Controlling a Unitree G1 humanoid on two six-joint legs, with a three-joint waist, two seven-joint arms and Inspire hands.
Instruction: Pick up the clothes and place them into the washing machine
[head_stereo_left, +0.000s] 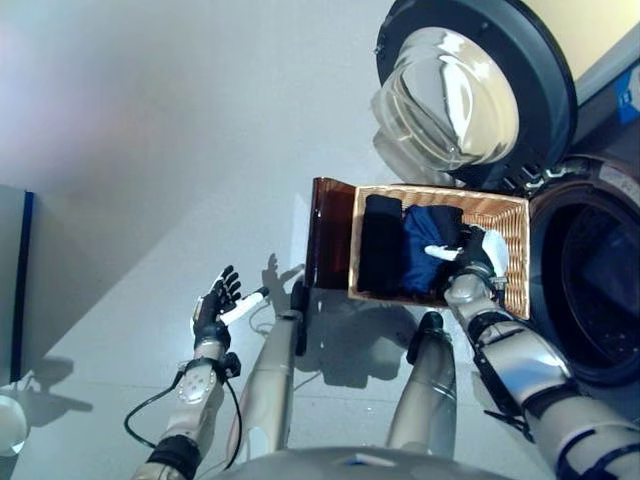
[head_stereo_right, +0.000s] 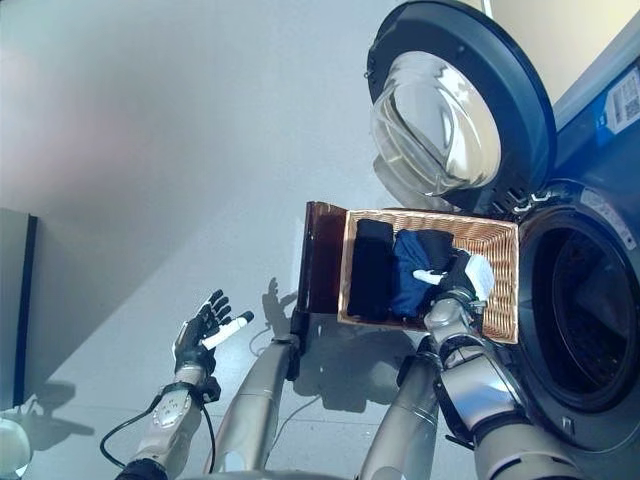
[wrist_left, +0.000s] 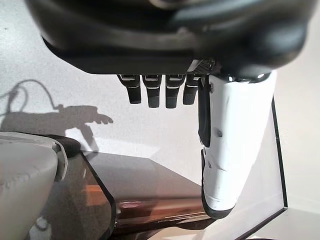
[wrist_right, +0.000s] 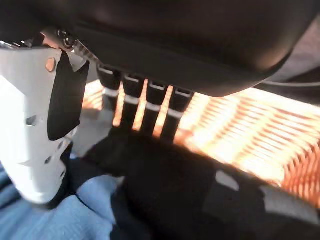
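Right robot hand (head_stereo_left: 478, 256) on basket (head_stereo_left: 510, 262) clothes (head_stereo_left: 425, 250)

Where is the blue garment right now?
The blue garment lies in the wicker basket before the washing machine, between a black garment and the right hand reaching in.

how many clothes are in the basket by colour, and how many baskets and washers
Black folded garments: 2, one of them lying over the blue one
Blue folded garment: 1
Woven wicker basket: 1
Front-loading washing machine with its round glass door open: 1
Total: 5

The right hand is down on the clothes in the basket.
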